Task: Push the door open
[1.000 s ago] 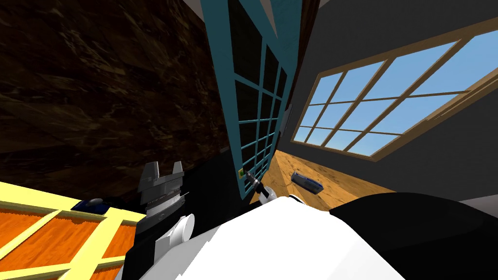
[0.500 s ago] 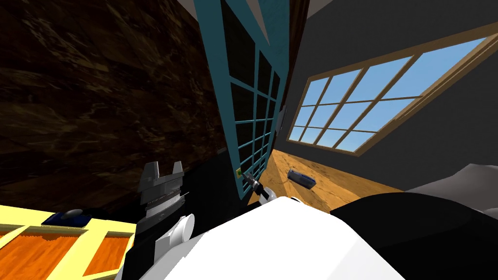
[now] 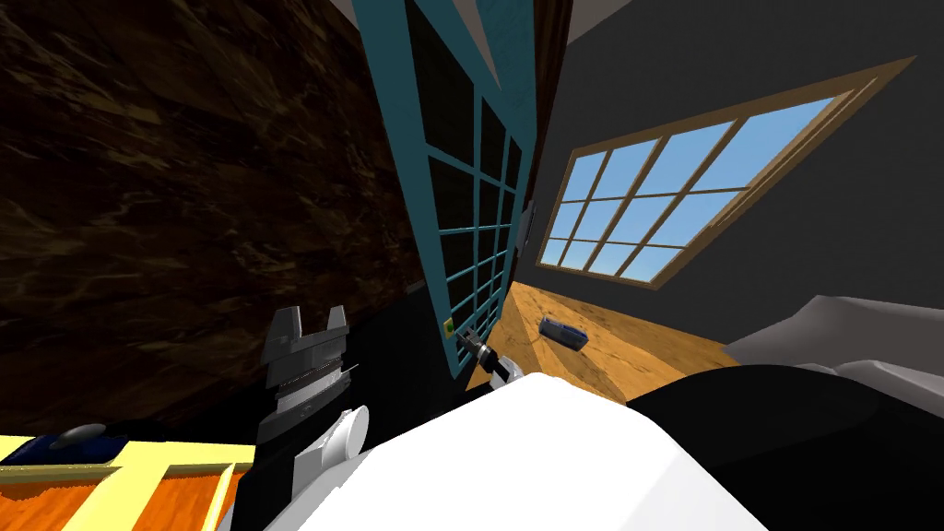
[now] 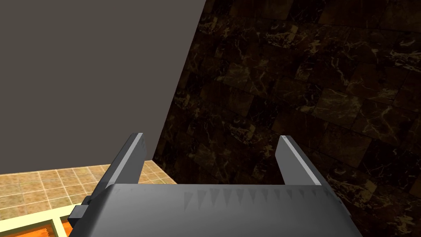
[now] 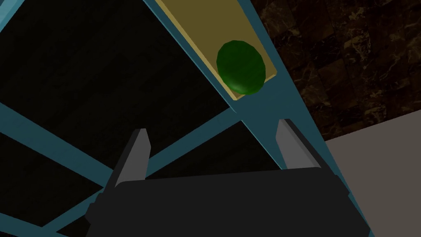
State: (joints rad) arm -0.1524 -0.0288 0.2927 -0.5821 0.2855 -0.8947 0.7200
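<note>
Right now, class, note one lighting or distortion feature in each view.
Head view: wide lens rolls and splays the teal door and window, whose sky is brightest; right wrist view: dim, door panes black, green knob shaded; left wrist view: even light on a dark marble wall.

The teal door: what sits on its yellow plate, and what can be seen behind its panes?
A round green knob sits on the teal door's yellow plate. Behind the panes is a black area, so nothing past the door can be made out.
</note>
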